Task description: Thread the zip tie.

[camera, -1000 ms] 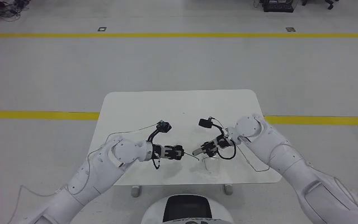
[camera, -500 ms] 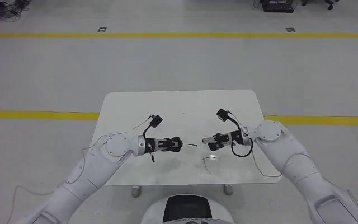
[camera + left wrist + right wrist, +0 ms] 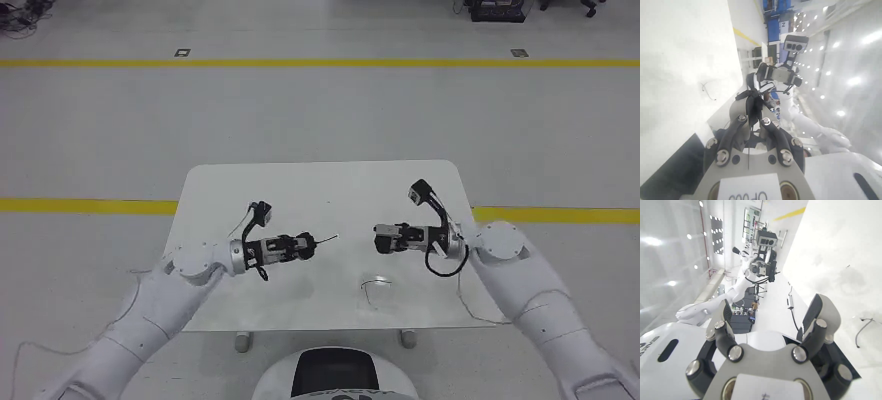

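My left gripper (image 3: 310,242) hovers over the left-middle of the white table (image 3: 320,185), shut on a thin black zip tie (image 3: 753,97). The tie's slim tail (image 3: 328,239) points toward my right gripper (image 3: 378,238). That gripper faces it a short gap away, open with nothing between its fingers (image 3: 815,308). A second black zip tie (image 3: 375,285), bent into a loose curve, lies on the table nearer the front edge, below the gap between the grippers. It also appears in the wrist views (image 3: 706,89) (image 3: 862,328). From the right wrist, the left gripper (image 3: 772,273) shows farther off.
The table's front edge (image 3: 340,325) runs just beyond the loose tie. A cable with a small grey box (image 3: 790,303) lies on the floor beside the table. A yellow floor line (image 3: 90,206) passes behind the table.
Both grippers have risen from near the front edge and drawn apart. The right one left the curved tie on the table. The left carried its black tie back and leftward.
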{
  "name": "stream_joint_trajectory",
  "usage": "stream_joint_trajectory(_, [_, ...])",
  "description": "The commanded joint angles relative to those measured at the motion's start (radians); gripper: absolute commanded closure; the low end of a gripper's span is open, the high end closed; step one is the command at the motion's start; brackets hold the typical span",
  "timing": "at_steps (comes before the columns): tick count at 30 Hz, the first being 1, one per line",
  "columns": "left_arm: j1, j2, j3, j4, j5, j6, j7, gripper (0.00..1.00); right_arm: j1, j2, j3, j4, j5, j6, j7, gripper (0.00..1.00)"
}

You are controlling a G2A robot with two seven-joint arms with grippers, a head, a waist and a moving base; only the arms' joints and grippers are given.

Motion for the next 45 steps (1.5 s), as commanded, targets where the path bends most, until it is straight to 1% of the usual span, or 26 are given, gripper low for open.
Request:
stream_joint_trajectory(1, [0.006, -0.001, -0.009, 0.009, -0.074, -0.008, -0.033, 1.0, -0.023, -0.009, 0.037, -0.014, 0.029, 0.0, 0.02, 0.0])
stream_joint_trajectory(3, [0.01, -0.003, -0.016, 0.021, -0.141, -0.017, -0.069, 1.0, -0.042, -0.025, 0.065, -0.023, 0.06, 0.0, 0.052, 0.0])
stream_joint_trajectory(5, [0.012, -0.005, -0.02, 0.034, -0.181, -0.024, -0.091, 1.0, -0.052, -0.044, 0.079, -0.012, 0.119, 0.0, 0.114, 0.0])
stream_joint_trajectory(6, [-0.001, -0.004, -0.02, 0.04, -0.138, -0.036, -0.094, 1.0, -0.052, -0.05, 0.081, 0.001, 0.135, 0.0, 0.142, 0.0])
stream_joint_trajectory(14, [-0.001, -0.004, -0.02, 0.04, -0.138, -0.036, -0.094, 1.0, -0.052, -0.05, 0.081, 0.001, 0.135, 0.0, 0.142, 0.0])
stream_joint_trajectory(15, [0.0, -0.004, -0.02, 0.041, -0.14, -0.035, -0.086, 1.0, -0.052, -0.05, 0.081, 0.0, 0.131, 0.0, 0.135, 0.0])
stream_joint_trajectory(16, [0.011, -0.007, -0.022, 0.039, -0.16, -0.035, -0.052, 1.0, -0.051, -0.05, 0.089, -0.026, 0.081, 0.0, 0.096, 0.0])
stream_joint_trajectory(17, [0.022, -0.01, -0.021, 0.036, -0.204, -0.029, -0.051, 1.0, -0.066, -0.052, 0.092, -0.039, 0.081, 0.0, 0.069, 0.0])
stream_joint_trajectory(18, [0.031, -0.012, -0.023, 0.033, -0.257, -0.024, -0.064, 1.0, -0.084, -0.057, 0.093, -0.049, 0.122, 0.0, 0.054, 0.0])
stream_joint_trajectory(19, [0.039, -0.014, -0.027, 0.035, -0.305, -0.023, -0.082, 1.0, -0.096, -0.061, 0.098, -0.059, 0.158, 0.0, 0.054, 0.0])
stream_joint_trajectory(20, [0.047, -0.016, -0.029, 0.041, -0.351, -0.017, -0.112, 1.0, -0.108, -0.065, 0.108, -0.065, 0.161, 0.0, 0.058, 0.0])
stream_joint_trajectory(22, [0.055, -0.019, -0.031, 0.051, -0.408, -0.012, -0.154, 1.0, -0.132, -0.076, 0.121, -0.075, 0.199, 0.0, 0.048, 0.0])
stream_joint_trajectory(23, [0.06, -0.022, -0.029, 0.056, -0.447, 0.0, -0.184, 1.0, -0.145, -0.084, 0.127, -0.078, 0.205, 0.0, 0.055, 0.0])
stream_joint_trajectory(26, [0.062, -0.028, -0.021, 0.074, -0.495, 0.015, -0.238, 1.0, -0.169, -0.109, 0.142, -0.086, 0.205, 0.0, 0.054, 0.0])
stream_joint_trajectory(28, [0.06, -0.031, -0.012, 0.083, -0.486, 0.02, -0.249, 1.0, -0.179, -0.127, 0.148, -0.077, 0.219, 0.0, 0.058, 0.0])
stream_joint_trajectory(30, [0.058, -0.036, -0.002, 0.082, -0.485, 0.026, -0.25, 1.0, -0.179, -0.148, 0.15, -0.055, 0.226, 0.0, 0.078, 0.0])
stream_joint_trajectory(32, [0.055, -0.04, 0.004, 0.079, -0.485, 0.028, -0.248, 1.0, -0.172, -0.166, 0.139, -0.03, 0.225, 0.0, 0.126, 0.0])
stream_joint_trajectory(33, [0.048, -0.041, 0.007, 0.073, -0.467, 0.021, -0.246, 1.0, -0.172, -0.166, 0.139, -0.03, 0.225, 0.0, 0.126, 0.0])
stream_joint_trajectory(34, [0.038, -0.041, 0.007, 0.069, -0.426, 0.001, -0.238, 1.0, -0.172, -0.166, 0.139, -0.03, 0.225, 0.0, 0.126, 0.0])
stream_joint_trajectory(42, [0.038, -0.041, 0.007, 0.069, -0.426, 0.001, -0.238, 1.0, -0.172, -0.166, 0.139, -0.03, 0.225, 0.0, 0.126, 0.0])
stream_joint_trajectory(43, [0.043, -0.043, 0.008, 0.062, -0.424, 0.002, -0.215, 1.0, -0.178, -0.167, 0.131, -0.027, 0.237, 0.015, 0.11, 0.0])
stream_joint_trajectory(44, [0.049, -0.044, 0.008, 0.057, -0.434, -0.002, -0.207, 1.0, -0.178, -0.168, 0.124, -0.019, 0.244, 0.025, 0.112, 0.0])
stream_joint_trajectory(45, [0.055, -0.045, 0.008, 0.053, -0.445, -0.002, -0.206, 1.0, -0.177, -0.17, 0.118, -0.012, 0.265, 0.015, 0.121, 0.0])
